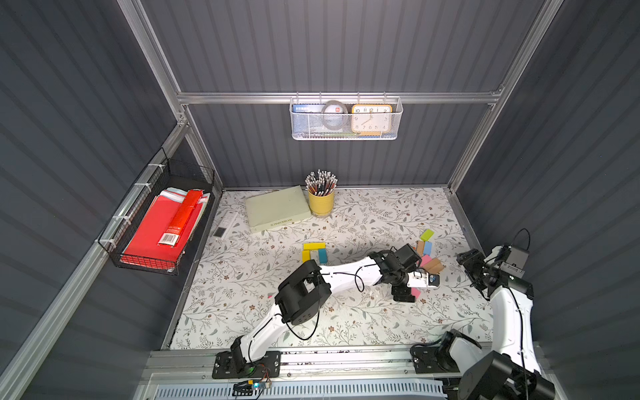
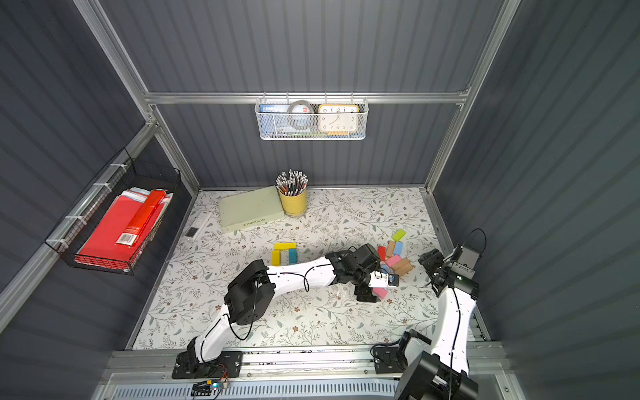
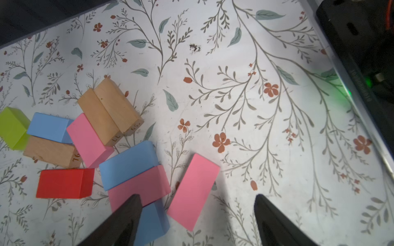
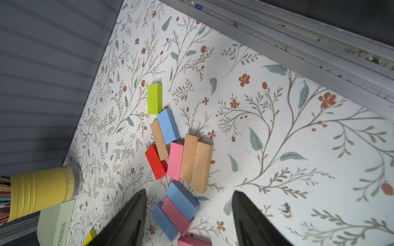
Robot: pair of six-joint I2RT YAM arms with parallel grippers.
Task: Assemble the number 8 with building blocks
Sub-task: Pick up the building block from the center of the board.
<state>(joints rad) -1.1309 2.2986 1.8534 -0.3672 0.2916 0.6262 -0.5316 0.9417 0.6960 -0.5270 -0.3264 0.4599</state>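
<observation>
Left fingers (image 3: 128, 219) stand apart — pink block (image 3: 193, 191) lies flat between them.

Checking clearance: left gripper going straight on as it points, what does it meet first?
Probably the loose flat pink rectangular block between the left gripper's open jaws. One finger may clip the neighbouring stacked pink block first; depth is unclear.

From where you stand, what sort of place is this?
Likely a mock desk in a robot test booth: yellow pencil cup on a flowered tabletop, clock in a wall-hung wire basket, gray panel walls.
</observation>
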